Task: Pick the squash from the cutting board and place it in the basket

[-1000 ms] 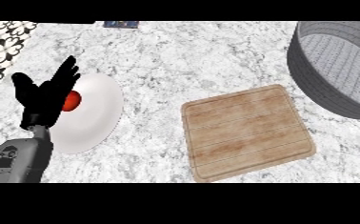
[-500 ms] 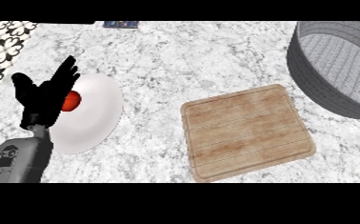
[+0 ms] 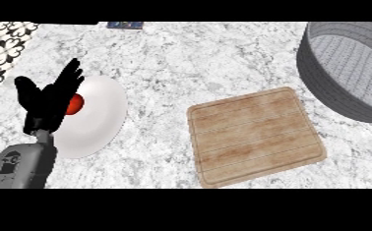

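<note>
Resting left hand [image 3: 47,104] with fingers [image 3: 69,75] spread over white plate [image 3: 98,122], cutting board [image 3: 254,136] bare, basket [image 3: 341,72] beyond

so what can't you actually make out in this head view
- Squash: none shows on the cutting board; where it is cannot be told.
- Red thing on the white plate: partly hidden by the left hand.
- Basket: cut off by the right edge.
- Right hand: out of view.

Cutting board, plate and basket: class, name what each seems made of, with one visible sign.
Cutting board: likely wood, matte; brown grain and plank lines.
Plate: perhaps ceramic or plastic; smooth plain white.
Basket: possibly woven fibre or plastic; grey ribbed wall and textured base.
</note>
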Robot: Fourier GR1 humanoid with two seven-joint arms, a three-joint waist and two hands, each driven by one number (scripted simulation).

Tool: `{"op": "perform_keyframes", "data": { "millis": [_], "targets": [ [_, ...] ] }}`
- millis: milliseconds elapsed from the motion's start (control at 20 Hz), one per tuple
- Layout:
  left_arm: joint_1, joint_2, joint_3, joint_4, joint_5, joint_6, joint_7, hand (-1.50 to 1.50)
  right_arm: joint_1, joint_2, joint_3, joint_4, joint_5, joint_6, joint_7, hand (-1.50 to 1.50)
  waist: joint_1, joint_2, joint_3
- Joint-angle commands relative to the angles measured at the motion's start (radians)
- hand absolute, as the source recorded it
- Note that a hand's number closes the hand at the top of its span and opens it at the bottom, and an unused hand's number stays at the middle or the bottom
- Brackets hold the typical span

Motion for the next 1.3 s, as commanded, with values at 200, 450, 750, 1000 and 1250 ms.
{"op": "perform_keyframes", "data": {
  "millis": [200,450,750,1000,1250],
  "targets": [
    [0.003,-0.014,0.008,-0.020,-0.005,0.003,0.000,0.00,-0.193,0.069,0.010,0.282,0.105,0.050,-0.189,-1.50,-0.005,0.000,0.000],
    [0.048,-0.003,0.006,-0.056,0.002,-0.020,0.012,0.00,-0.284,0.040,-0.104,0.404,0.000,0.094,-0.033,-1.50,0.005,-0.001,0.000],
    [0.025,0.002,0.023,-0.025,0.004,-0.021,-0.010,0.00,-0.334,-0.089,-0.247,0.568,-0.133,0.237,0.092,-1.50,0.000,0.005,0.001],
    [0.012,0.002,0.020,-0.038,0.013,-0.033,-0.002,0.00,-0.260,-0.212,-0.263,0.637,-0.127,0.369,0.051,-1.50,0.016,0.020,0.008],
    [0.012,-0.005,0.021,-0.033,0.013,-0.029,-0.013,0.00,-0.198,-0.274,-0.234,0.624,-0.094,0.500,0.006,-1.50,0.019,0.026,0.013]
  ]
}}
